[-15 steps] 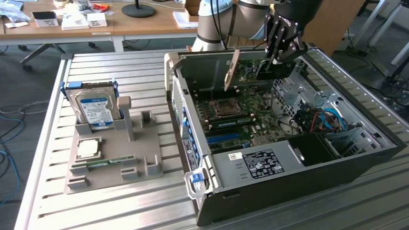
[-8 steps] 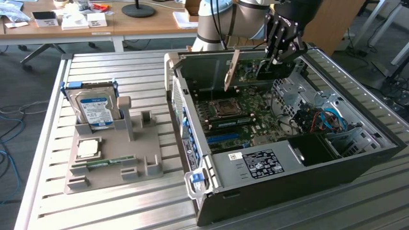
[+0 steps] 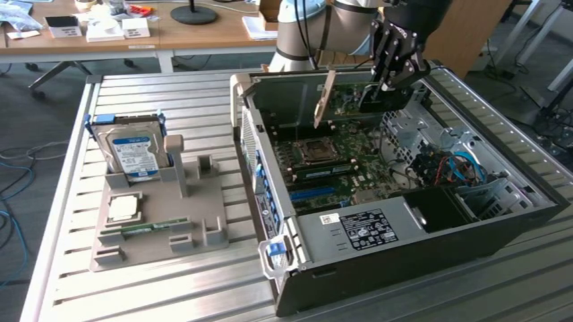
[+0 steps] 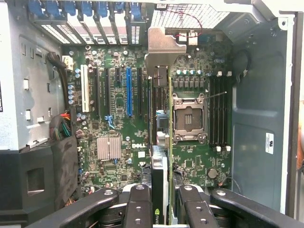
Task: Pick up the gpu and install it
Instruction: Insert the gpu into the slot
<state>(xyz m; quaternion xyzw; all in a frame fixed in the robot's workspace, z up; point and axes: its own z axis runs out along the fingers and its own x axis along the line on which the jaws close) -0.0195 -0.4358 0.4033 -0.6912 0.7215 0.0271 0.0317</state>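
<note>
My gripper (image 3: 383, 90) hangs over the back of the open computer case (image 3: 465, 228), shut on the gpu (image 3: 344, 99). The card is held on edge above the motherboard (image 3: 345, 157), its silvery end bracket (image 3: 323, 100) toward the case's rear wall. In the wrist view the gpu (image 4: 160, 137) runs edge-on away from the gripper (image 4: 164, 209), and its bracket (image 4: 164, 47) points toward the rear slot openings. The black fingers (image 4: 138, 204) clamp it from both sides. It lies between the long blue slot (image 4: 128, 90) and the processor socket (image 4: 190, 121), apart from the board.
Beside the case, on the exterior view's left, a grey holder (image 3: 211, 201) carries a silver blue-labelled hard drive (image 3: 134, 153), a processor chip (image 3: 123, 206) and a green memory stick (image 3: 143, 228). Inside the case sit a power supply (image 3: 363, 231) and blue cables (image 3: 461, 168).
</note>
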